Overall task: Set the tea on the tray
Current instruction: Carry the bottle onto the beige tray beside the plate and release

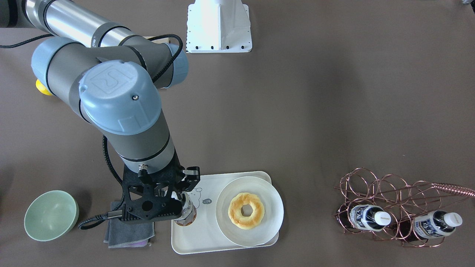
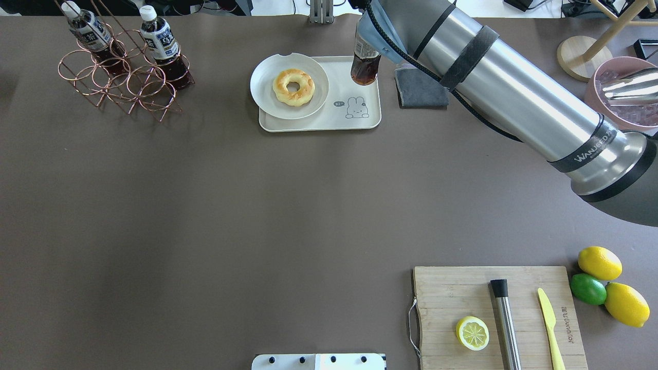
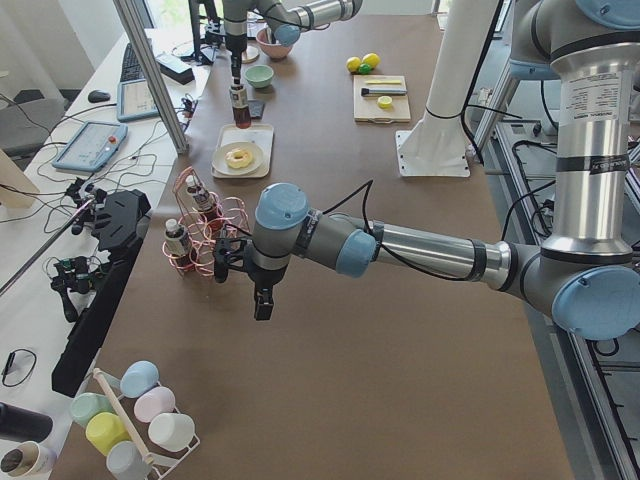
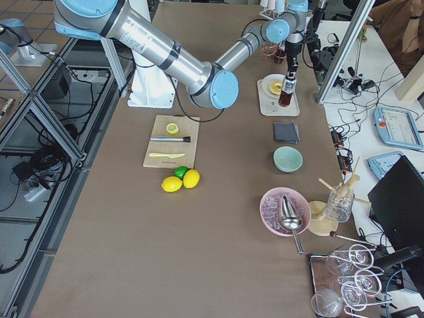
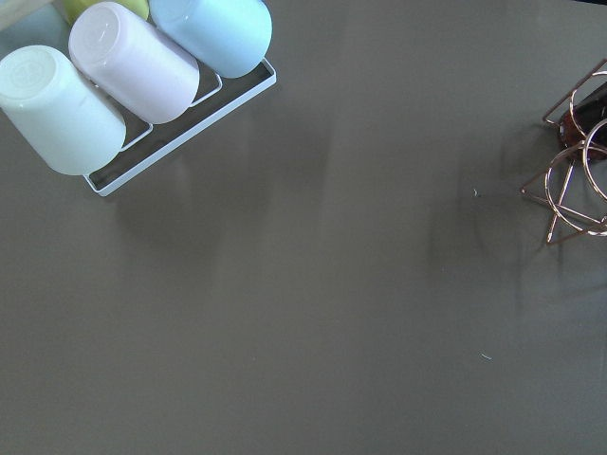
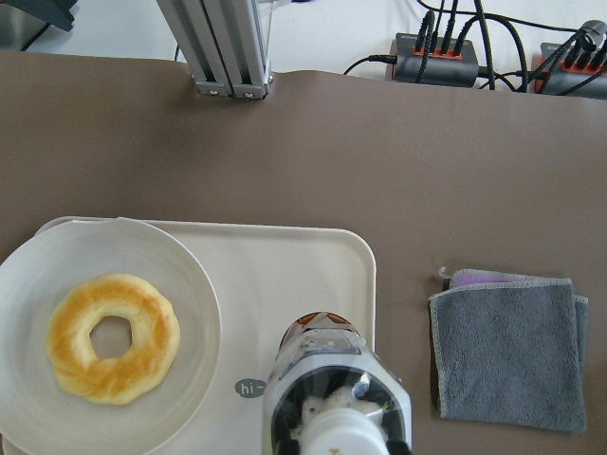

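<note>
My right gripper [image 1: 182,202] is shut on the upper part of a tea [image 1: 187,217] bottle, which it holds upright over the cream tray [image 1: 207,237]. In the overhead view the tea [image 2: 365,64] sits at the tray's [image 2: 360,121] far right corner, beside the bear drawing. Whether its base touches the tray I cannot tell. The right wrist view looks down on the tea [image 6: 327,379] above the tray [image 6: 285,256]. My left gripper [image 3: 264,302] shows only in the exterior left view, hanging over bare table, and I cannot tell its state.
A round white plate [image 1: 259,230] with a doughnut [image 1: 246,210] fills the tray's other half. A grey cloth [image 1: 128,233] and a green bowl [image 1: 51,215] lie beside the tray. A copper wire rack [image 2: 123,87] holds two more bottles. A cutting board [image 2: 462,293] lies near the robot.
</note>
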Available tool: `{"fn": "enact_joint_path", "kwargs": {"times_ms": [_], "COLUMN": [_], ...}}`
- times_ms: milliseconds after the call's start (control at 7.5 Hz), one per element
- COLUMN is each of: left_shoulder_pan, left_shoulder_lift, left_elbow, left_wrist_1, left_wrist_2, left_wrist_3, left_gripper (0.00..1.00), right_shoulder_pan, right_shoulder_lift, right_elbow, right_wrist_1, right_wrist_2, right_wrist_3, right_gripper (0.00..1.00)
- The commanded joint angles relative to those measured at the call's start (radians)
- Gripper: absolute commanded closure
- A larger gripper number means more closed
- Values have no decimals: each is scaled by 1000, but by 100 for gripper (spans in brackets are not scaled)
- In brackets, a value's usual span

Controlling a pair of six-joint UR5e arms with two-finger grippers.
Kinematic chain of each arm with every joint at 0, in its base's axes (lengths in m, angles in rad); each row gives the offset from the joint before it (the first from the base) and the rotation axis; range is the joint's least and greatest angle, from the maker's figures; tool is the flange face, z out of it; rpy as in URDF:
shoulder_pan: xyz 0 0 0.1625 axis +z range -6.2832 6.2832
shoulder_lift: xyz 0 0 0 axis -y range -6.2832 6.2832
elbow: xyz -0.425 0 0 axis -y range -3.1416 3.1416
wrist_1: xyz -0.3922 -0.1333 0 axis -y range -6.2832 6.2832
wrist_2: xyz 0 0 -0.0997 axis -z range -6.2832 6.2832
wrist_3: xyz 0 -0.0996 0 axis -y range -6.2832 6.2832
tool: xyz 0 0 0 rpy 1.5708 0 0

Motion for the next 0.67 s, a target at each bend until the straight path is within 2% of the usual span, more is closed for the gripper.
{"fn": "enact_joint_path", "kwargs": {"times_ms": [0, 400, 533], "left_shoulder_pan": [0, 0, 0], "left_shoulder_lift": [-11, -11, -11], "left_elbow": [10, 10, 8], "left_wrist_1": [-2, 0, 0], "left_wrist_2": [0, 2, 2], "left_wrist_3": [0, 0, 0], "left_gripper": [3, 3, 3], "right_shoulder_pan": [-14, -45, -48], "right_shoulder_lift": [-8, -24, -48], "right_elbow": [-9, -9, -9], "right_wrist_1": [19, 35, 90], "right_wrist_2": [-1, -11, -24], "right_wrist_3": [-4, -2, 3], "right_gripper": [100, 100, 100]}}
